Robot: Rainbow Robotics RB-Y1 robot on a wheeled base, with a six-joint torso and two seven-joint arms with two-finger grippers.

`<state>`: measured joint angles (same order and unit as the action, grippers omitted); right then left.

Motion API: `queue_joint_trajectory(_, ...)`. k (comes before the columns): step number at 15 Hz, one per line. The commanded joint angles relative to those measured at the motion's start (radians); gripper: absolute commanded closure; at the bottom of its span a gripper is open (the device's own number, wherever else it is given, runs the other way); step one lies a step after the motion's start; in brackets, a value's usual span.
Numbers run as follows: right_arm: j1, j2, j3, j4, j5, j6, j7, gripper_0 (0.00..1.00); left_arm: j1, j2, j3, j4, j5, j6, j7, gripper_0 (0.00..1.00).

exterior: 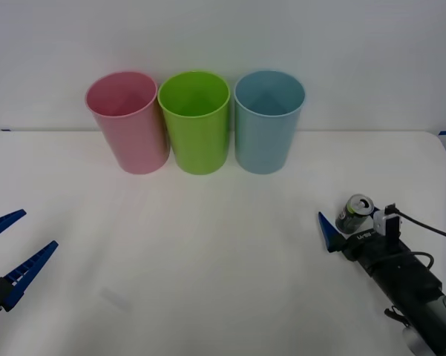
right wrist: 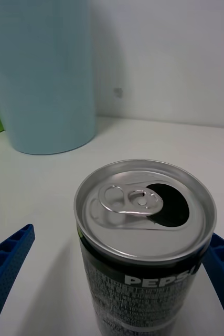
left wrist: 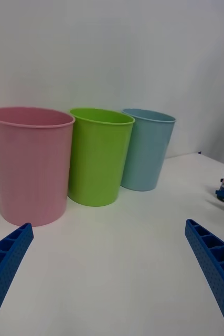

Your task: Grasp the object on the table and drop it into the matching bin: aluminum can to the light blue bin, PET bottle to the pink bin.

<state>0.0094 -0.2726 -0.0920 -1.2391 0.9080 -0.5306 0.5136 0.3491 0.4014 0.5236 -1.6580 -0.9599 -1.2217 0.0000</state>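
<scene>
Waiting at the near left of the table (exterior: pixel 208 259), the left gripper (exterior: pixel 11 241) is hovering with its blue fingers (exterior: pixel 30 268) spread wide and nothing between them; from its wrist view the two fingers (left wrist: pixel 214 265) are framing the row of bins from well apart. Along the far edge, the pink bin (exterior: pixel 128 122) is standing on the left, a lime green bin (exterior: pixel 195 121) is sitting just beside it in the middle, and the light blue bin (exterior: pixel 268 120) is standing on the right, all three upright with their mouths facing up. Farther right and nearer the robot, the aluminum can (exterior: pixel 354 214) is standing upright on the white surface, well apart from the bins, its silver top already opened. The right gripper (exterior: pixel 346 226) is reaching around the can at the near right, its blue fingers (right wrist: pixel 7 268) parted on either side; the one finger is standing clear of the can's wall, while whether the other finger is touching it cannot be told. In the right wrist view the can (right wrist: pixel 143 247) is sitting between those fingers, with the light blue bin (right wrist: pixel 41 79) rising behind it.
</scene>
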Motion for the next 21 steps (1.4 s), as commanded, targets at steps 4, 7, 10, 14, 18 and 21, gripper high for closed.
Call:
queue_joint_trajectory(4,0.000,0.000,0.001,0.000,-0.001,0.001,0.005,1.00,0.000,0.000,0.000,0.000,0.000,0.000,0.000,0.00)
queue_joint_trajectory(7,0.000,0.000,0.001,0.000,-0.003,-0.005,0.008,1.00,0.000,0.000,0.000,0.000,0.000,0.000,0.000,0.00)
queue_joint_trajectory(10,0.001,0.000,0.001,0.001,-0.003,-0.011,0.008,1.00,0.000,0.000,0.000,0.000,0.000,0.000,0.000,0.00)
queue_joint_trajectory(14,0.003,0.000,0.001,0.000,-0.011,-0.038,0.006,1.00,0.000,0.000,0.000,0.000,0.000,0.000,0.000,0.00)
queue_joint_trajectory(18,0.017,-0.004,0.000,-0.017,-0.015,-0.083,0.000,1.00,0.000,0.000,0.000,0.000,0.000,0.000,0.000,0.00)
queue_joint_trajectory(21,0.049,-0.007,0.006,-0.094,-0.015,-0.089,-0.012,1.00,0.000,0.000,0.000,0.000,0.000,0.000,0.000,0.00)
